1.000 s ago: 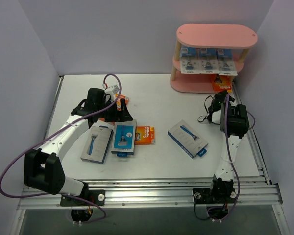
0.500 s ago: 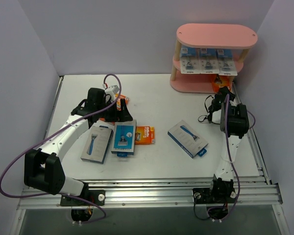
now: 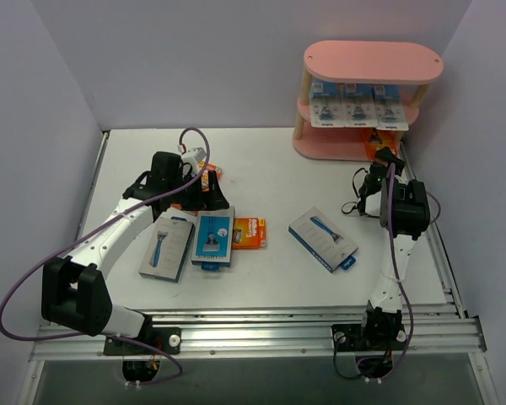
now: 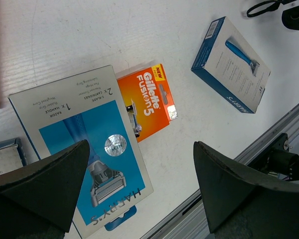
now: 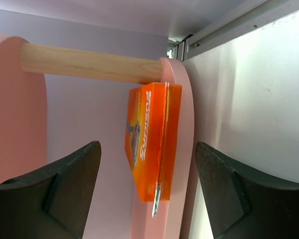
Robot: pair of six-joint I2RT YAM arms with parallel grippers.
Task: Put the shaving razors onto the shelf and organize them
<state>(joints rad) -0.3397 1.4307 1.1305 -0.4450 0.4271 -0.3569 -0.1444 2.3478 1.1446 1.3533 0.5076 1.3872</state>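
Razor packs are in two places. Seen from above, three white-blue cards (image 3: 358,106) stand in a row on the middle board of the pink shelf (image 3: 373,61). One small orange box (image 3: 379,143) is on the lowest board, at its right end. The rest lie flat on the table (image 3: 270,169). A blue-grey box (image 3: 167,245) and a Harry's box (image 3: 212,237) lie side by side, with an orange Fusion box (image 3: 249,233) just beside them. Another blue box (image 3: 322,239) lies alone, nearer the right arm. The left claw (image 3: 204,196) hangs over the left bunch. The right claw (image 3: 388,160) points at the low board of the shelf.

The left wrist view shows that claw's fingers (image 4: 45,184) spread wide, pinching nothing. The Harry's box and the orange Fusion box lie below them.

In the right wrist view, that claw's fingers (image 5: 50,189) are also spread wide. The small orange box sits ahead between them and touches neither. It rests on the pink board, near a wooden post (image 5: 89,63). It lies flat.

These packs look light and stiff, like thin card, and smooth, so they may slide. I would pinch a box across its two long edges, near the middle. The cards look bendy and would need a soft squeeze.
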